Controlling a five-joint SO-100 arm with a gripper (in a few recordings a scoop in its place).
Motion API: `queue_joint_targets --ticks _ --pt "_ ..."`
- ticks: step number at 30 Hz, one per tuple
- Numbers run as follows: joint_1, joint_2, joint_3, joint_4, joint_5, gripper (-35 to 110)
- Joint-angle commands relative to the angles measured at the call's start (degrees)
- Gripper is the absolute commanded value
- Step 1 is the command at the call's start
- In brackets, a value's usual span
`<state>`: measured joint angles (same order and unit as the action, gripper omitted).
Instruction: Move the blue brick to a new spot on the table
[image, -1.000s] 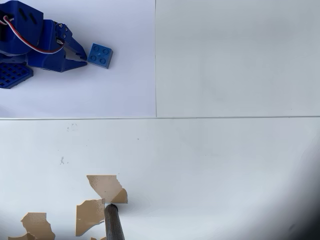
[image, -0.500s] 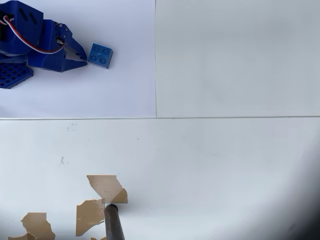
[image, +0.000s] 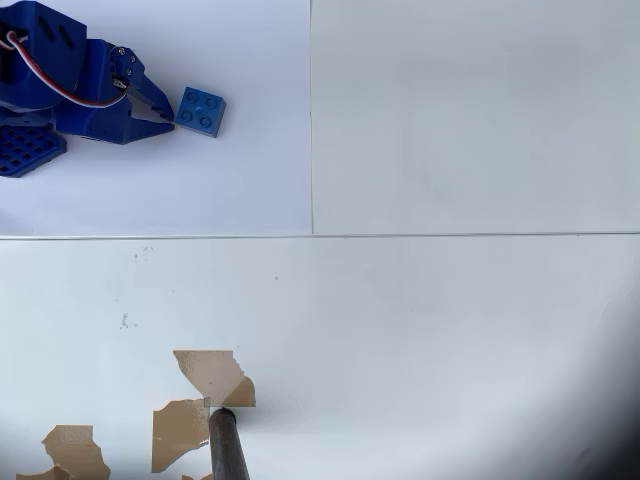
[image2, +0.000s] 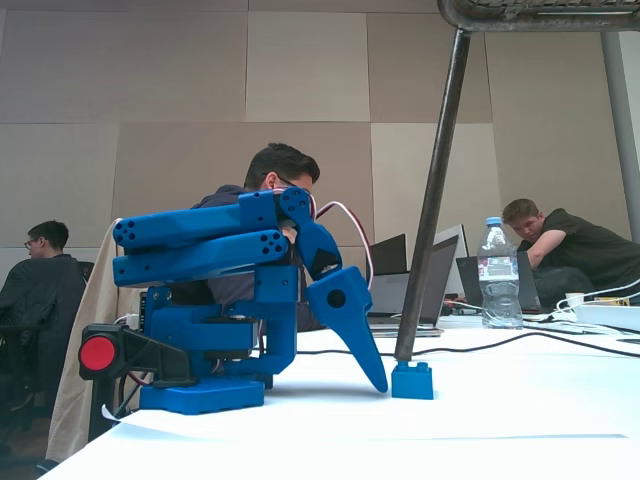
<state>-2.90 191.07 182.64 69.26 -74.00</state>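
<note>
Tabletop (image: 450, 330): white, bare across most of its area.
Hand (image: 168, 110): tips low, just beside the brick; its fingers are closed.
Blue brick (image: 200, 110): resting on tabletop near the arm, ungrasped.
Progress: move seemingly not begun; grasp, carry, release remain.

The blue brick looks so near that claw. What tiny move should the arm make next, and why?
Probably opening the shut jaws, so that they can fit around the blue brick. In the overhead view the gripper points at the brick's left side, its tips right beside it. In the fixed view the brick sits flat on the table, just past the fingertip, not held.
</note>
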Motion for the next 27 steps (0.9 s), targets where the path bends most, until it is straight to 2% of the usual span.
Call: queue_joint_targets --ticks 1,27 --pt "-0.3 0.2 1.9 0.1 0.2 0" --pt "1.9 0.2 -0.8 1.5 1.8 2"
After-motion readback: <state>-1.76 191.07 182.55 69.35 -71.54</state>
